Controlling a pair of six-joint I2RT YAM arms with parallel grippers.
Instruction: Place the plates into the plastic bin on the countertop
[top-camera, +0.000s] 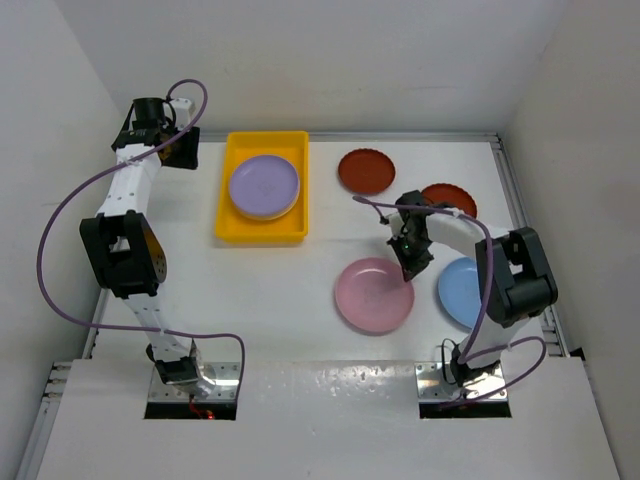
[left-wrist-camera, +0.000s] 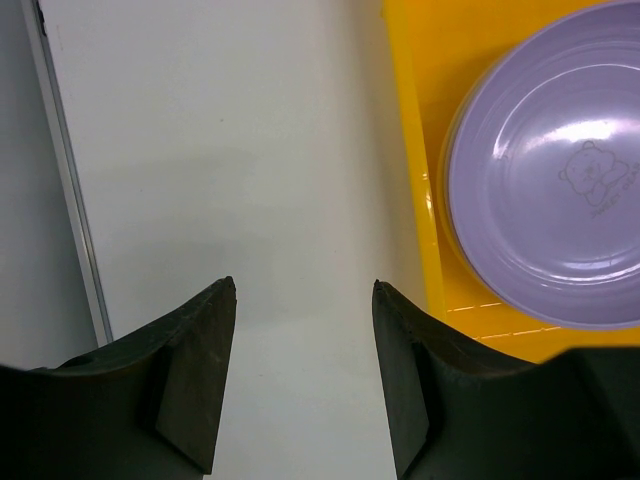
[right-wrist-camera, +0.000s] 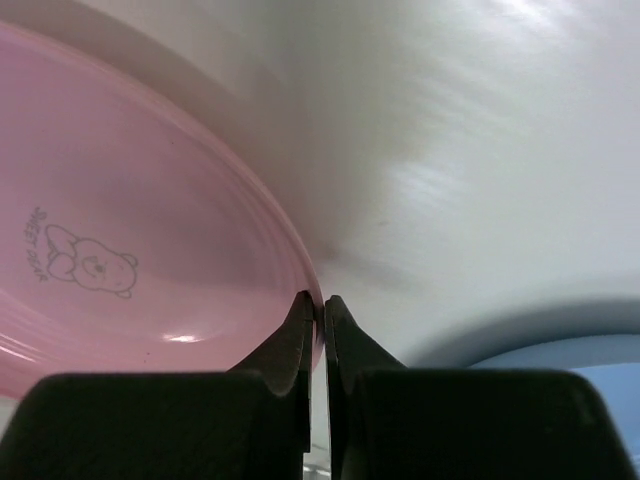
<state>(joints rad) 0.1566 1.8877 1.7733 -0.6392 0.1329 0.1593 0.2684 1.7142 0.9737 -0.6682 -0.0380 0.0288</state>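
Note:
The yellow plastic bin (top-camera: 262, 228) stands at the back left of the white countertop (top-camera: 290, 290) and holds a stack topped by a lavender plate (top-camera: 264, 186). It also shows in the left wrist view (left-wrist-camera: 415, 160) with the lavender plate (left-wrist-camera: 560, 190). My left gripper (left-wrist-camera: 304, 300) is open and empty over bare countertop left of the bin. My right gripper (right-wrist-camera: 321, 300) is shut on the right rim of the pink plate (right-wrist-camera: 130, 250), which lies front centre (top-camera: 372, 294). Two brown-red plates (top-camera: 366, 171) (top-camera: 455, 197) and a blue plate (top-camera: 460, 290) lie on the right.
Thin metal rails (top-camera: 520, 215) run along the countertop's edges. White walls close in at the left, back and right. The right arm's body (top-camera: 515, 275) stands over part of the blue plate.

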